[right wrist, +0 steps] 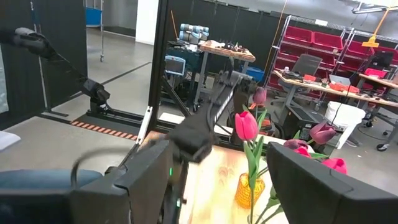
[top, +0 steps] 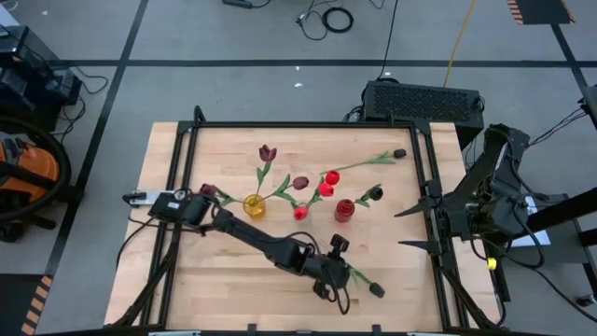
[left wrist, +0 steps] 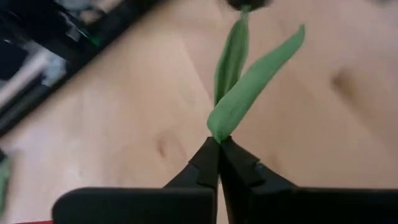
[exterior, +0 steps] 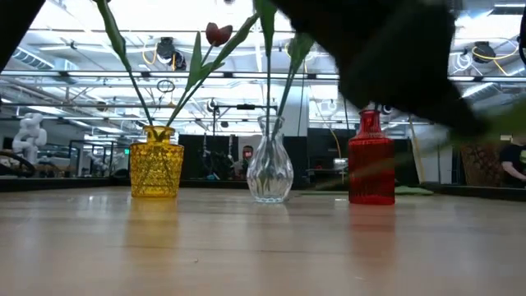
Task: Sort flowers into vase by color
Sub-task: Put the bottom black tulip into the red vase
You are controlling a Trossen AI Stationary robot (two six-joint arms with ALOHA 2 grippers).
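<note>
Right at the tips, the left gripper (left wrist: 219,144) has its two dark fingers (left wrist: 205,163) pressed together on the base of a green leaf pair belonging to a dark-headed tulip (left wrist: 249,81) held above the wooden table (top: 187,289); the bloom is cut off by the wrist picture's edge, so only a dark smudge of it shows. From above, that same gripper (top: 347,276) sits near the table's front edge, with the stem running out to a near-black head (top: 376,290) that the wrist view cannot give. The flower is lifted clear of the wood. Farther back, across the middle of the table, stand a yellow vase (top: 254,205), a clear vase (exterior: 270,170) and a red vase (top: 344,211); the clear one is plain in the low view but hard to pick out from overhead, among red blooms (top: 326,189) and maroon blooms (top: 268,152). One more dark-headed tulip lies flat behind the vases; another stands in the red vase. In the low view a large dark blur, apparently the left arm, hides the upper right, and most flower heads there are cropped off. The right gripper (top: 415,227) waits above the table's right side, its fingers (right wrist: 323,186) spread wide and holding nothing.
</note>
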